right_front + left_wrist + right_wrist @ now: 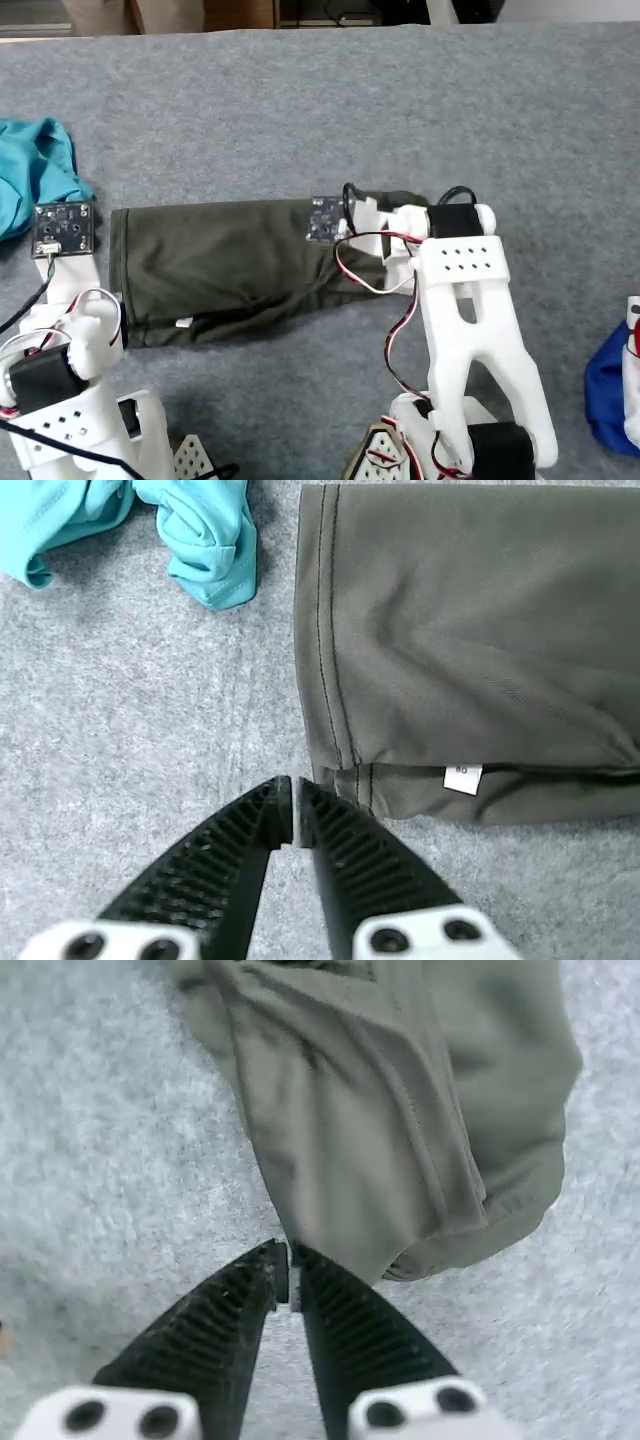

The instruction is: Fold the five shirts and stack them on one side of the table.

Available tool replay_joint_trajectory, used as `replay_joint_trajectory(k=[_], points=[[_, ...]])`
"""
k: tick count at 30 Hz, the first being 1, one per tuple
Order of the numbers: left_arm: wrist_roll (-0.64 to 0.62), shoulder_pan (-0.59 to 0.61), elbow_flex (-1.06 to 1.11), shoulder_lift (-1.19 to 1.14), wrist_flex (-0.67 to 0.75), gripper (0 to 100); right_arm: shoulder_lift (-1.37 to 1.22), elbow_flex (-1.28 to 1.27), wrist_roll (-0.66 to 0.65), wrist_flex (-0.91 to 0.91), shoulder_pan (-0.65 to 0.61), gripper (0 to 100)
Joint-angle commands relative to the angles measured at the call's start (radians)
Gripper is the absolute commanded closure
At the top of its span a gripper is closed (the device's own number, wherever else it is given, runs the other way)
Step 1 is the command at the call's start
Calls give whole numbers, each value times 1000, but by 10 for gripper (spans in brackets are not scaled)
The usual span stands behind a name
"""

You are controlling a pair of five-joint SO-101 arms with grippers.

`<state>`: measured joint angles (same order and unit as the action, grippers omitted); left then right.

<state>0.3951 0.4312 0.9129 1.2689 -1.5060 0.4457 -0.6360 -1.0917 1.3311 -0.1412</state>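
Observation:
An olive green shirt (230, 265) lies folded into a long band across the middle of the grey table (300, 110). My left gripper (293, 812) is shut and empty, its tips over the mat just beside the shirt's hemmed corner (345, 780). A white tag (462, 778) sticks out of the fold nearby. My right gripper (290, 1275) is shut at the other end of the olive shirt (400, 1130), with its tips at the cloth's edge. I see no cloth between the right fingers. A crumpled teal shirt (30, 170) lies at the table's left edge, and it also appears in the left wrist view (205, 535).
A blue shirt (610, 390) lies bunched at the right edge. The left arm's body (60, 370) stands at the front left, and the right arm (470, 320) rises from the front centre over the olive shirt's right end. Bare grey table stretches behind the shirt.

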Motion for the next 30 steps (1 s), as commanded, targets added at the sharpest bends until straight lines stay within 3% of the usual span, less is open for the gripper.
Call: replay_joint_trajectory(k=[1,8,12,18,25,30], points=[[-84,3,-58,-93,17,871,13,33,48,26,27,992],[-282,2,-413,-576,0,835,7,159,101,135,130,992],[-388,-8,-649,-875,-87,785,7,166,133,155,199,992],[-430,-48,-905,-1219,-181,780,7,165,124,152,297,992],[-457,-60,-956,-1382,-209,735,13,165,87,153,346,992],[-328,-6,-954,-1399,-203,731,13,165,66,153,352,992]])
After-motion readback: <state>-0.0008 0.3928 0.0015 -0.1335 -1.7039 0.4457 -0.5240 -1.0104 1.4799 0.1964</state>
